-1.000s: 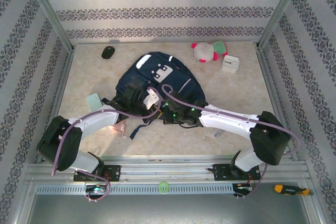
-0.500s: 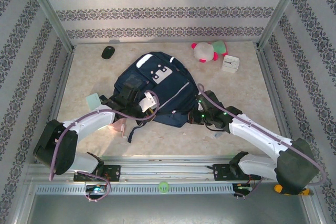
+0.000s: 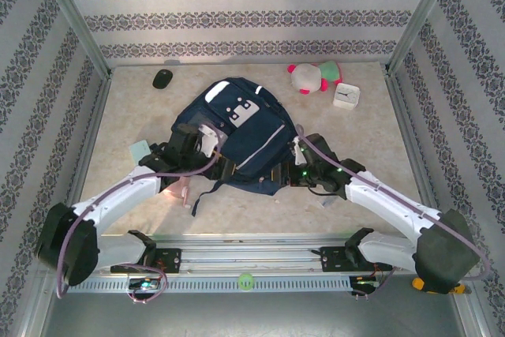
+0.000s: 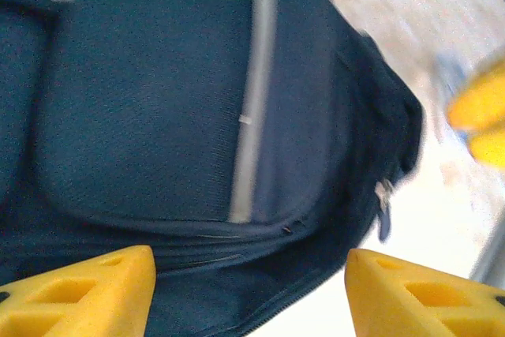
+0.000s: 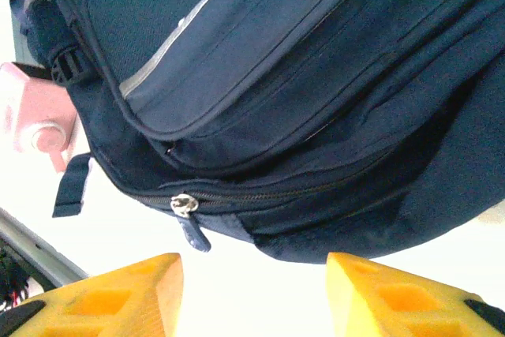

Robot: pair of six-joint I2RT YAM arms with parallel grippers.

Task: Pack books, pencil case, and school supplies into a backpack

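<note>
Now, from above, the backpack (image 3: 241, 128) is lying flat in the middle of the table (image 3: 371, 140), with its grey-white patch facing up. The left gripper (image 3: 207, 146) is hovering over its left side, and the right gripper (image 3: 286, 171) is sitting at its near right edge. A flat pale teal square (image 3: 140, 150) is lying just left of the left arm, apart from both grippers. A soft pale pink piece (image 3: 178, 191) is lying near a dark strap (image 3: 207, 193).

Through the left wrist camera, the left gripper (image 4: 248, 274) is standing open, its two yellow fingers (image 4: 87, 293) wide apart with nothing between them. The backpack (image 4: 142, 100) is lying just beyond them, showing woven navy fabric, one thin white stripe and a curved pocket seam.

Through the right wrist camera, the right gripper (image 5: 252, 278) is also standing open and holding nothing. The backpack (image 5: 316, 76) is spreading just past the fingertips, with a rounded lower edge. A metal zipper pull (image 5: 185, 204) is hanging near the left finger. The pink piece (image 5: 35, 112) is showing beside the bag.
</note>
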